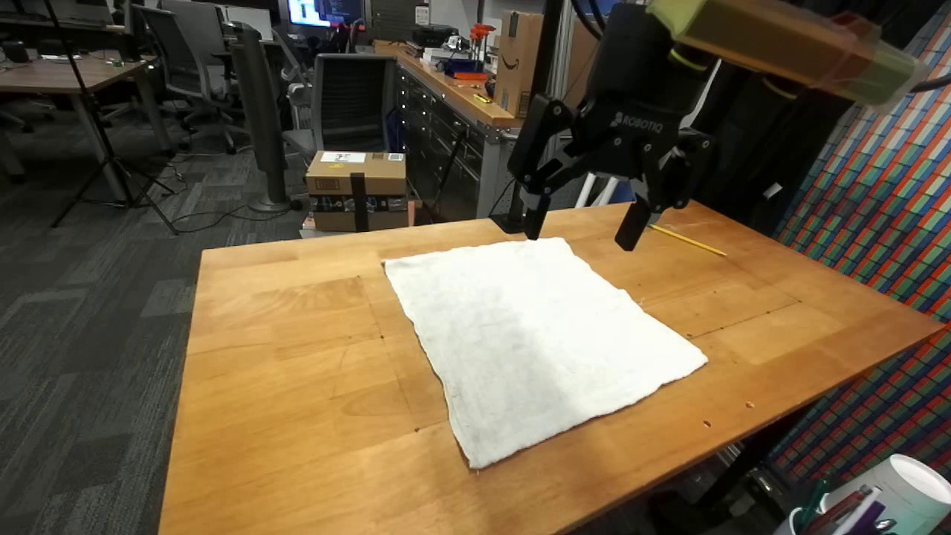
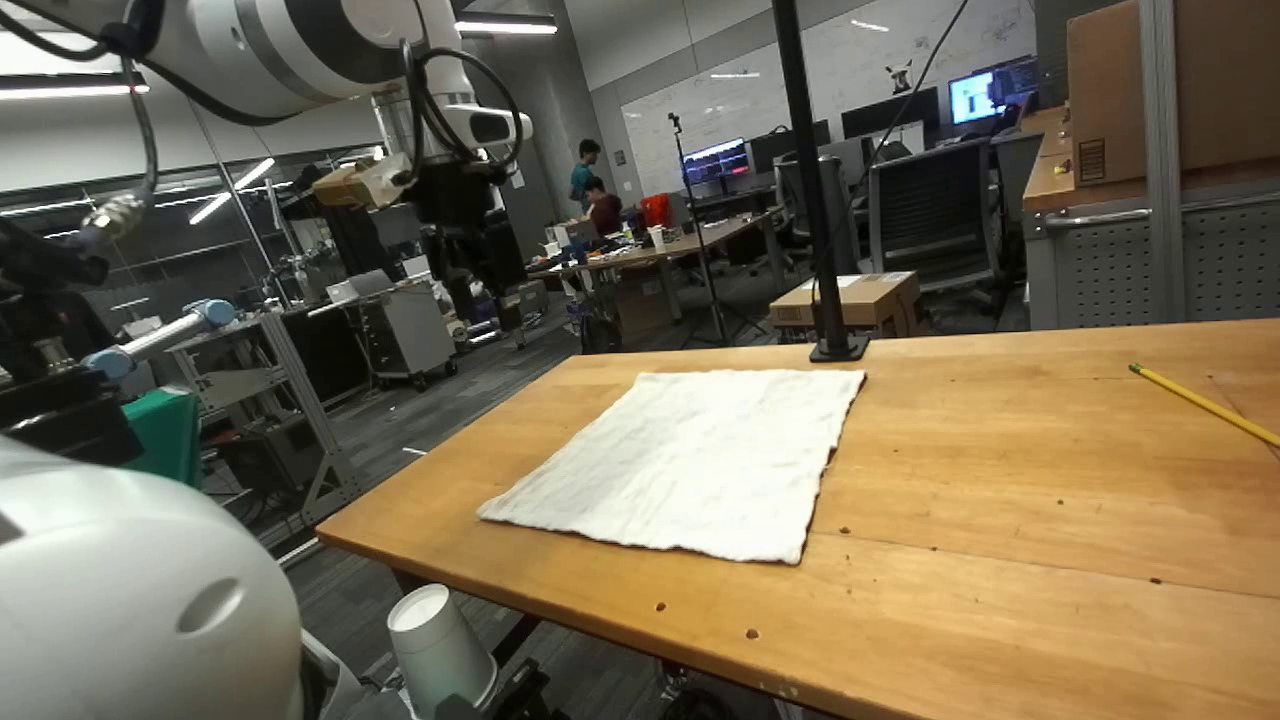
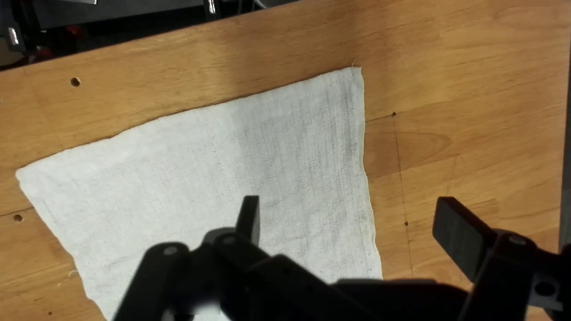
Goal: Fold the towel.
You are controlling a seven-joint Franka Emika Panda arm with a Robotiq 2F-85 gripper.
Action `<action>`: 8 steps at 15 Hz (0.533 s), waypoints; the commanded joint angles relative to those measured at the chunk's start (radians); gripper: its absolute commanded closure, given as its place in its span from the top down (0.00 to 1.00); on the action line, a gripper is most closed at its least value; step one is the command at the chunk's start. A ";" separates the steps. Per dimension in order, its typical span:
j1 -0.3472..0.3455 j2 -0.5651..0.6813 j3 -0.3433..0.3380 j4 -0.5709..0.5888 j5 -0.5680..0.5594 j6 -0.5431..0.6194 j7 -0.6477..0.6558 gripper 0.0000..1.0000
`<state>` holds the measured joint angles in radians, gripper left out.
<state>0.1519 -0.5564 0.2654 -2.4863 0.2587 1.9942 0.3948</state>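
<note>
The white towel lies flat and spread out as a rough four-sided sheet on the wooden table, in both exterior views [image 1: 535, 342] [image 2: 690, 460]. In the wrist view the towel [image 3: 223, 165] fills the left and middle, and its lower part is hidden behind the gripper. My gripper [image 1: 582, 232] is open and empty, raised above the table and apart from the towel; it also shows in an exterior view [image 2: 487, 300]. In the wrist view the gripper [image 3: 352, 223] has one finger over the towel and the other over bare wood, with the towel's edge between them.
The wooden table [image 1: 297, 357] has its edges in view. A yellow pencil [image 1: 687, 241] lies on it. A black post [image 2: 820, 200] stands at an edge of the table. A white cup [image 2: 440, 640] stands below the table's edge near the robot base.
</note>
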 commanded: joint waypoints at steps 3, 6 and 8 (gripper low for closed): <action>-0.006 0.000 -0.016 -0.008 -0.017 0.004 -0.018 1.00; -0.029 0.007 -0.043 -0.015 -0.056 0.015 -0.050 1.00; -0.051 0.018 -0.073 -0.014 -0.093 0.025 -0.087 1.00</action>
<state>0.1283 -0.5495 0.2276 -2.5062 0.2070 1.9952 0.3637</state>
